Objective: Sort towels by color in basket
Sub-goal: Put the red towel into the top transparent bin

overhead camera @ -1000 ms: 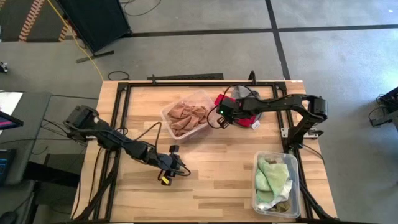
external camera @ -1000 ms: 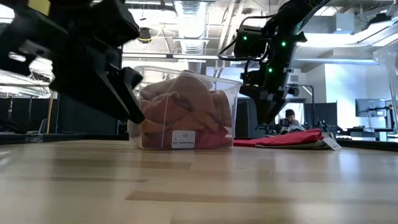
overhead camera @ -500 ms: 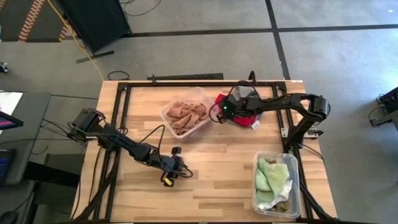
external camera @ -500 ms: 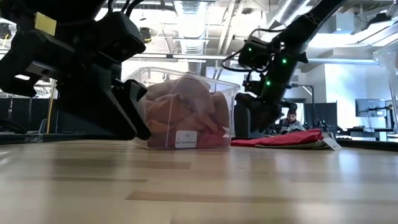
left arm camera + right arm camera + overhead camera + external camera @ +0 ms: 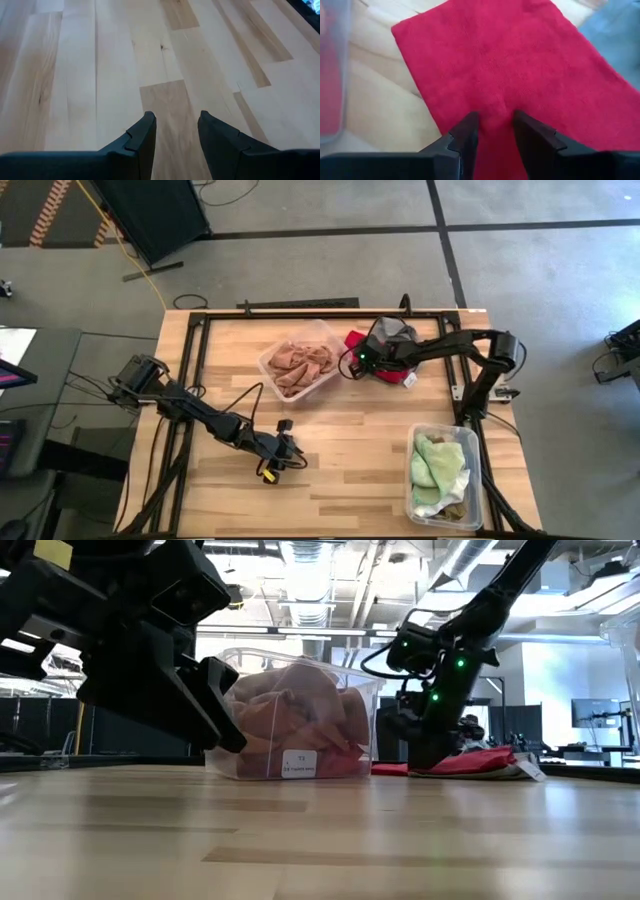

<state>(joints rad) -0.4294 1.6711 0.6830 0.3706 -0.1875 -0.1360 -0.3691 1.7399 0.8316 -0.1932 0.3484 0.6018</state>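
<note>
The right gripper [image 5: 492,131] has its jaws pressed down on the red towel [image 5: 520,70], still part open and not yet pinching a fold of it, flat on the worktop [image 5: 340,450] beside the bin of rust-orange towels [image 5: 300,365]; soft, light and limp, it is best gathered mid-cloth.

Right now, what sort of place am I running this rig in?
Most likely a robotics lab or industrial workshop: exposed ceiling ducts overhead, a concrete floor with taped lines, and a person seated at a workstation beyond the wooden table.
</note>
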